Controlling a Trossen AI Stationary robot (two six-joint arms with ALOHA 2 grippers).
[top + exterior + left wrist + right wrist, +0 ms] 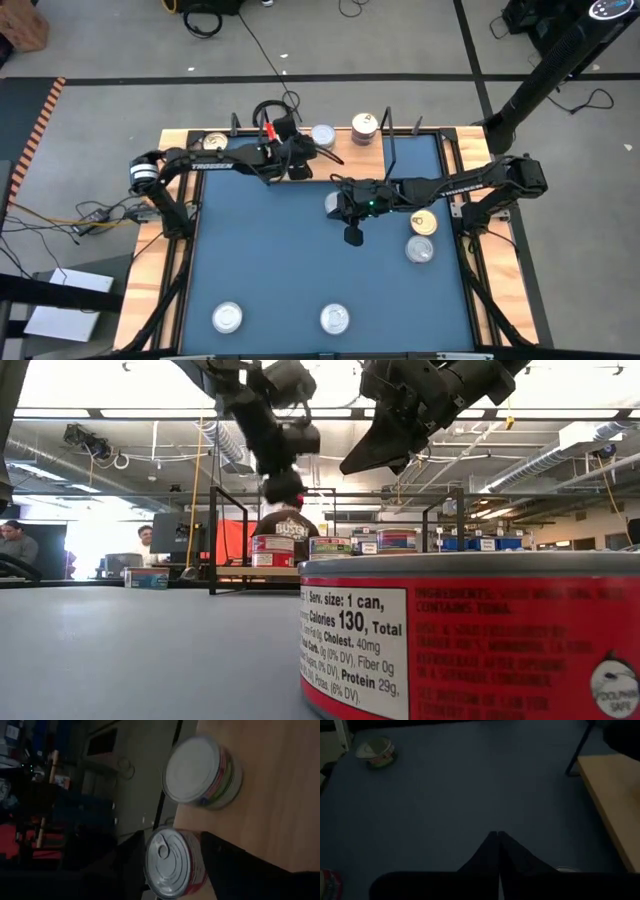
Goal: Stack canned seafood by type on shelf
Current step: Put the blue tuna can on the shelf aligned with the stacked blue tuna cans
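The left gripper (297,160) reaches over the wooden shelf (345,158) at the far edge of the blue counter (270,250), and in the left wrist view its two dark fingers (235,865) stand apart in front of a red-labelled can (172,865) that sits on the shelf board; whether they press on its sides or not I cannot tell. Just beside that can on the shelf stands another tin (200,772) with a plain silver lid and a red and green label. From above, more cans sit along the shelf: a silver-topped one (323,135) and a reddish stack (364,128) next to it; a gold-lidded one (214,142) stands on the counter, left of the shelf. The right gripper (352,236) hangs above the middle of the counter with its fingers (492,852) pressed together and holding nothing. Near it on the right side of the counter lie a gold-lidded can (424,223) and a silver-lidded can (420,249), touching or nearly so. Two more silver cans (228,318) and (334,319) rest well apart along the near edge. In the low view a large red can (470,635) fills the foreground, and people sit in the room behind.
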